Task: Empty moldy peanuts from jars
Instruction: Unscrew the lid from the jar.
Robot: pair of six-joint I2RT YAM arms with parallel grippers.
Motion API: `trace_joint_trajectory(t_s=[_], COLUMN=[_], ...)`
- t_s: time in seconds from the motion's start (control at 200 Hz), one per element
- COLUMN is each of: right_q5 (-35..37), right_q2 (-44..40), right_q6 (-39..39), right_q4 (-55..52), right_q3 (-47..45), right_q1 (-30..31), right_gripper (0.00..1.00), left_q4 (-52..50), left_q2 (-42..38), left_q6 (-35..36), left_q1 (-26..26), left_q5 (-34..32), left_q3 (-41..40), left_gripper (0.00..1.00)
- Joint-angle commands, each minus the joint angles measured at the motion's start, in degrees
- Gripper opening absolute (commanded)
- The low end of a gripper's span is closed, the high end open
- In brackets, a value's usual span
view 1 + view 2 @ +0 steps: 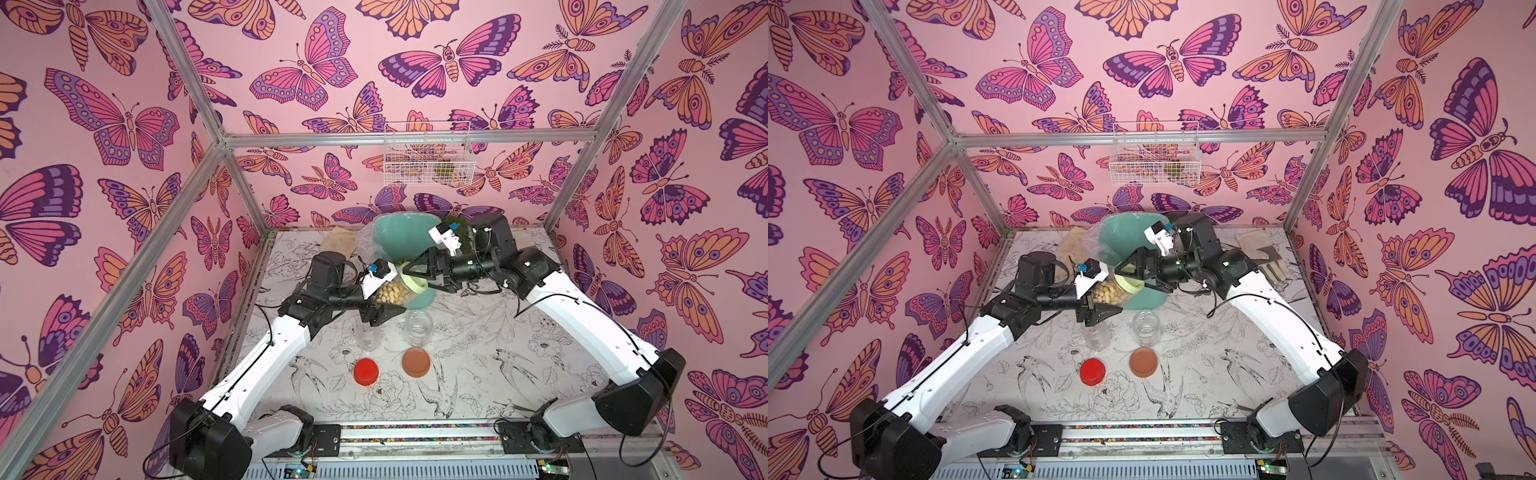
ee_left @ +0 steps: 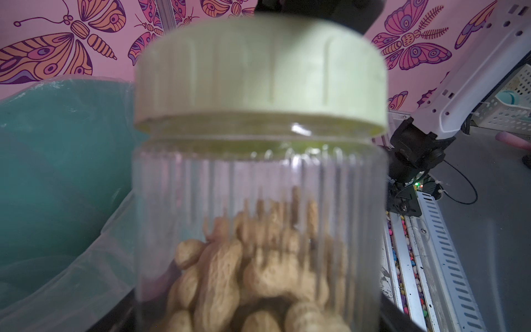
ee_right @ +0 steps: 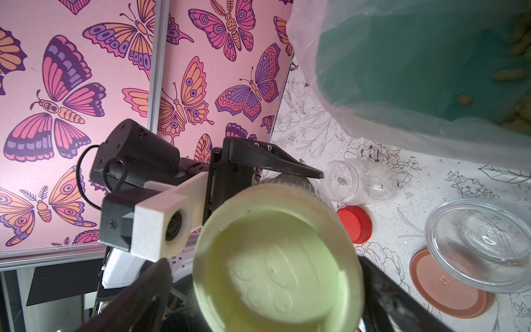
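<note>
Left gripper (image 1: pixel 382 303) clamps the peanut jar (image 1: pixel 392 293); right gripper (image 1: pixel 422 276), jaws open, straddles its green lid (image 3: pixel 275 258) and should close squarely before unscrewing.

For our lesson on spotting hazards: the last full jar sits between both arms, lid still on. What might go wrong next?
The right end effector, jaws open, only flanks the pale green lid; closing off-centre could slip. The jar leans in the left end effector in front of the teal bin, so peanuts may spill onto the table once uncapped. Twisting might turn the jar in that grip.
</note>
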Motion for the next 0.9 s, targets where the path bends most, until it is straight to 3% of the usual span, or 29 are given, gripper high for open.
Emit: trace_joint_trajectory(t_s=[0.0, 0.371, 0.896], right_q5=[-0.1, 6.3, 7.1], right_q2=[0.3, 2.2, 4.0], right_q6=[-3.0, -10.9, -12.2], right_q4=[0.4, -10.9, -12.8], right_q3=[3.5, 9.4, 10.4], right_q1=[1.3, 1.6, 2.1], right_gripper=[0.99, 0.99, 0.99], left_q4=[3.0, 2.9, 2.9], left_q2=[-0.8, -0.7, -0.4], left_q6=[0.2, 0.1, 0.0], left_q1=[0.2, 0.2, 0.1], left_q5=[1.2, 1.4, 1.4], left_q3=[1.1, 1.1, 1.3], left_gripper=[0.00, 0.00, 0.00])
